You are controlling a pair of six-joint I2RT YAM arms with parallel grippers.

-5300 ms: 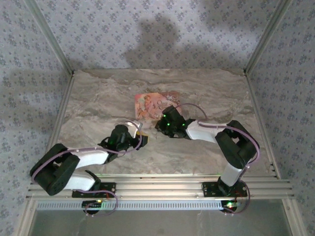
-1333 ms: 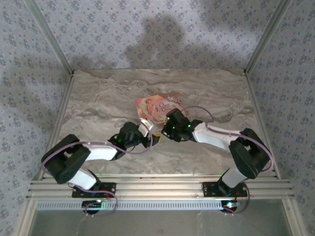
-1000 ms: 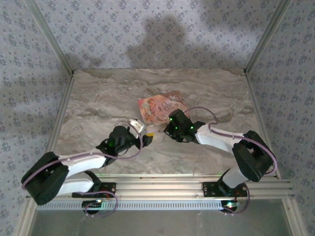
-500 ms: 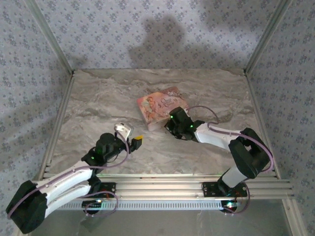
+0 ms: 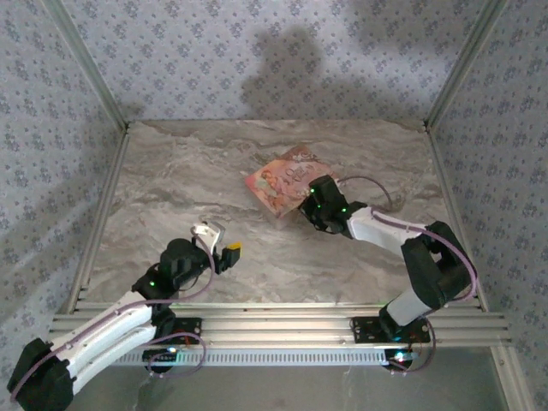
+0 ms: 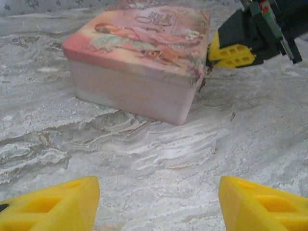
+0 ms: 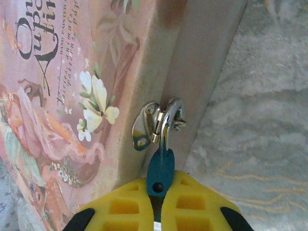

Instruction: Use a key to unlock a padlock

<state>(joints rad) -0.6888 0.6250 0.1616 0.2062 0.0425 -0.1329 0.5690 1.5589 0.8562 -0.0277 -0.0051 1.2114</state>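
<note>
The right claw is pressed together on the padlock, its yellow pads pinching the teal body at the bottom centre of the right wrist view. The padlock's silver shackle rises from the body and hooks through a metal latch on the side wall of the box, so the padlock sits against that wall, just above the claw. The box's printed pink lid takes up the left of this frame, and the marbled surface lies to the right.

From above, the right claw touches the lower right corner of the box, a little above and right of the frame's centre. The padlock is probably tucked between them there, too small to make out.

The left claw is at the lower left, well apart from the box, over bare surface. In its own view the left claw is spread wide and holds nothing, with a yellow finger in each bottom corner. The box stands ahead at upper centre, and the right claw is against the box's right side.
</note>
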